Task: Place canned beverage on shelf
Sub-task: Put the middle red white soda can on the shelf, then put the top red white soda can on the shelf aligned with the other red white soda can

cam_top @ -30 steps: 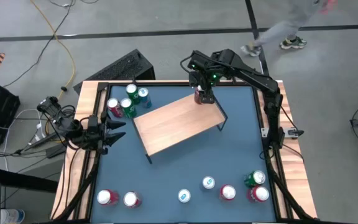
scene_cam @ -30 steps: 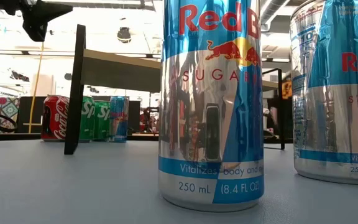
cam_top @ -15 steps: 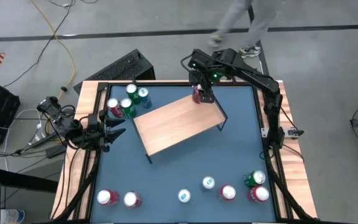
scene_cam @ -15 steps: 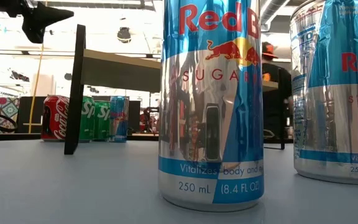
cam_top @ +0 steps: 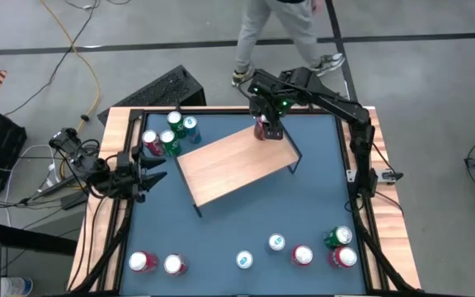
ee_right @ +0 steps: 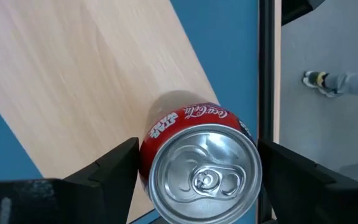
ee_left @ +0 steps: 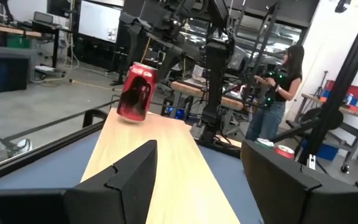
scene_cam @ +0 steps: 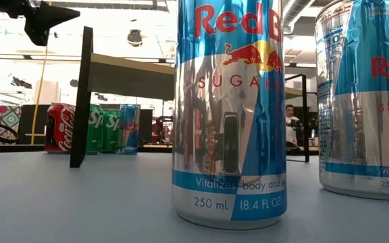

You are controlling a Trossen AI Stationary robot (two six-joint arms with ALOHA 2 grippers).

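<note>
A red Coca-Cola can (ee_right: 197, 168) stands upright at the far right corner of the light wood shelf (cam_top: 233, 169), which is on black legs in the middle of the table. My right gripper (cam_top: 264, 124) is held still over the can, its fingers part open around the can's top. The left wrist view shows the can (ee_left: 135, 92) at the shelf's far end. My left gripper (cam_top: 151, 172) waits at the table's left edge, open, level, pointing toward the shelf, nothing between its fingers (ee_left: 135, 174). My right gripper has the can's upper wall (ee_right: 146, 155) between its two fingers, one on each side just below the rim. The fingers point steeply down from above. The can stays upright over the shelf's corner; whether its base rests on the board I cannot tell.
Several cans stand at the table's far left (cam_top: 170, 136) and along its near edge (cam_top: 303, 252). Two Red Bull cans (scene_cam: 229, 115) fill the low view. A person (cam_top: 275, 33) walks just past the table's far edge; another person (ee_left: 281, 93) stands in the room.
Both grippers have kept still and the can stays at the shelf's corner. A person beyond the table's far edge has walked from the right toward the left.
</note>
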